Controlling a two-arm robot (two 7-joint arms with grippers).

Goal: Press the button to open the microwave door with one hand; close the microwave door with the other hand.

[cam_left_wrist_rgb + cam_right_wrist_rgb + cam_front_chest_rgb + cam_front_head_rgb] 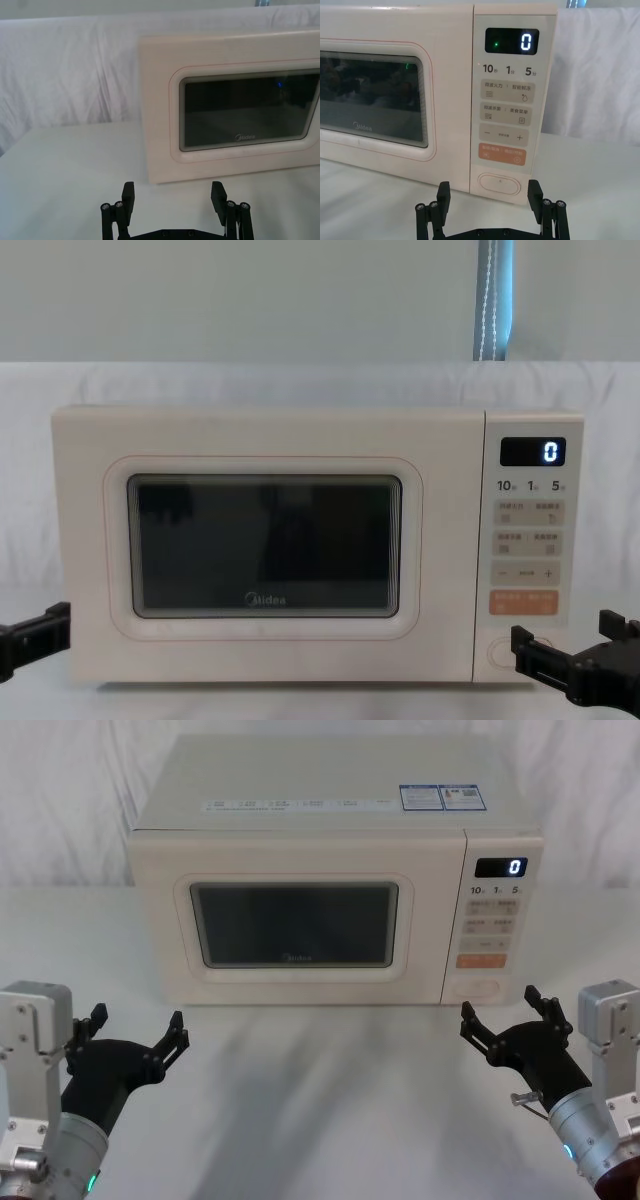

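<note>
Hovering apart before shut microwave door point(295, 910): both pincers spread, button point(499, 183) untouched.

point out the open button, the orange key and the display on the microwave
button point(499, 183), right wrist view, middle of the oval key
orange key point(503, 154), right wrist view, its centre
display point(512, 41), right wrist view, dark screen centre

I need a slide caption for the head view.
Closed microwave door; open left gripper and right gripper wait before it.

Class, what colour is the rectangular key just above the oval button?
Orange key, clearest in the right wrist view.
</note>
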